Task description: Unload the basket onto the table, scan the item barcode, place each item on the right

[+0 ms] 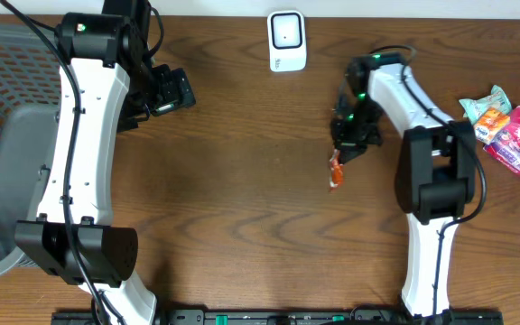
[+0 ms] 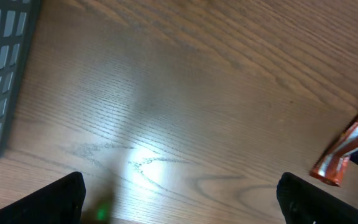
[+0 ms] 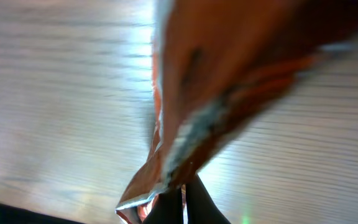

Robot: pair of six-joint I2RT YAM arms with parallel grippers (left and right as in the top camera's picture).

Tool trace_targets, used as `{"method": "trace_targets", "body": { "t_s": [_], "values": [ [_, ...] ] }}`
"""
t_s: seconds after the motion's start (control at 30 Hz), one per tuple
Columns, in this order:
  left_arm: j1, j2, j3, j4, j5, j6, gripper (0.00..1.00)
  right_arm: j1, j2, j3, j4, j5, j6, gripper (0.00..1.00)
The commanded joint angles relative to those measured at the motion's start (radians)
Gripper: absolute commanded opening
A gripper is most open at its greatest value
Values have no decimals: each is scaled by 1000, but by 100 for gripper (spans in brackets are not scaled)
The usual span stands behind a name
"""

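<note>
My right fingers (image 3: 199,210) pinch the orange packet (image 1: 335,171); the scanner (image 1: 287,41) sits at the counter's (image 1: 242,199) back edge; my left fingers (image 2: 55,202) stand spread.

Left arm (image 1: 84,135): white links, black joints, black cable.
Right arm (image 1: 420,113): same colours, green lights.
Left tool (image 2: 180,200): black fingers.

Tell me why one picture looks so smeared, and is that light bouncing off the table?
Right wrist view: the orange packet fills the frame, blurred, likely too close to the lens. Left wrist view: yes, a pale glare patch lies on the wooden table, the rest sharp. Overhead view: evenly lit and crisp except for the blurred, moving right arm.
</note>
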Motion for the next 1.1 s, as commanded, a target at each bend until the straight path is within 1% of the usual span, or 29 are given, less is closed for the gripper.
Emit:
{"method": "trace_targets", "body": {
  "t_s": [0.0,0.27,0.37,0.5,0.73,0.8,0.97,1.07],
  "values": [
    [3,8,2,-5,-6,-2,98,40,-27,-3,17,-19,0,1],
    [3,8,2,-5,-6,-2,98,97,-27,-3,121,11,77,1],
    [3,8,2,-6,-6,-2,98,111,-27,-3,158,-30,90,1],
    [3,8,2,-6,-6,-2,98,126,-27,12,153,-57,103,1],
    [3,8,2,-5,-6,-2,98,154,-27,106,117,-97,112,1],
    [3,8,2,-5,-6,-2,98,170,-27,107,121,-101,133,1],
    [3,8,2,-6,-6,-2,98,226,-27,84,180,-81,154,1],
    [3,8,2,-6,-6,-2,98,263,-26,62,228,-52,208,1]
  ]
}}
